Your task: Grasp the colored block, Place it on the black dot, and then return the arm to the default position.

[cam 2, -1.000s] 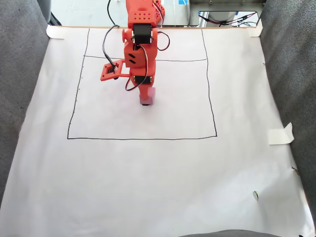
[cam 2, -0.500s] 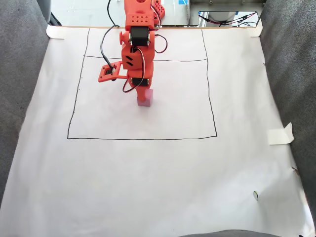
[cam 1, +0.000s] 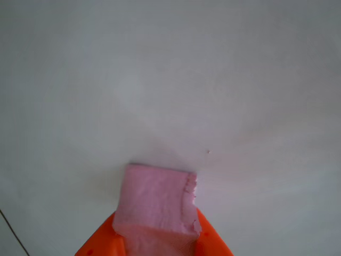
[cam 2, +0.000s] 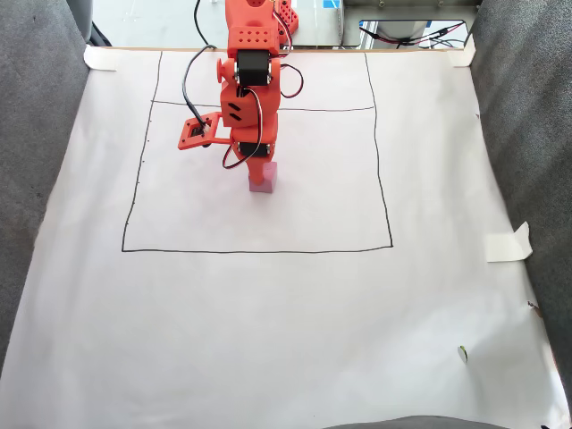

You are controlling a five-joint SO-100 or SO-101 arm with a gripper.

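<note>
Fixed view: your bright orange plastic arm (cam 2: 248, 85) reaches down over the white paper sheet (cam 2: 286, 313), inside the pen-drawn square (cam 2: 259, 250). Its gripper (cam 2: 259, 174) is clamped on the small pale pink foam cube (cam 1: 157, 205), which rests on the paper, one orange jaw on each side.

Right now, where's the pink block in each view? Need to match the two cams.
Other view: the pink block sits at bottom centre, between the orange tips of the end effector, on white paper.
Fixed view: the pink block is upper centre-left, inside the drawn black rectangle, just below the orange arm.
Shared landmark: the orange end effector right at the block, on the same white paper.
</note>
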